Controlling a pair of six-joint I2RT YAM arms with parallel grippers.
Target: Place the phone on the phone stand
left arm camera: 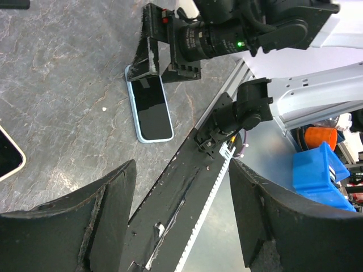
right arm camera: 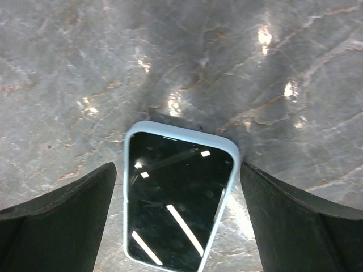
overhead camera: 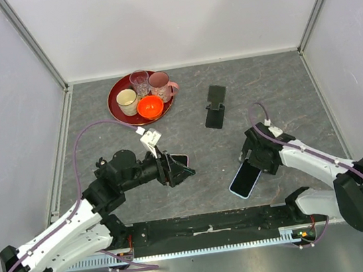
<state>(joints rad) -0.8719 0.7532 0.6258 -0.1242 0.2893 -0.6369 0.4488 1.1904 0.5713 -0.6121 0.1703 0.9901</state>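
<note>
Currently the light-blue-cased phone (right arm camera: 176,204) with a dark glass screen lies flat, face up, on the grey marbled table (overhead camera: 284,94), near its front edge on the right; the right gripper (right arm camera: 177,167) hangs directly over it with its black fingers (right arm camera: 62,209) spread wide, one on each long side of the phone's top end, not clamped on it; the black folding phone stand (overhead camera: 215,107) stands well apart, further back near the table's middle, with nothing on it; the left gripper (left arm camera: 181,165) has its fingers apart with nothing between them; a second, pale-edged phone (overhead camera: 180,158) lies just beside it; a round red tray (overhead camera: 112,102) of cups sits at the back left.
</note>
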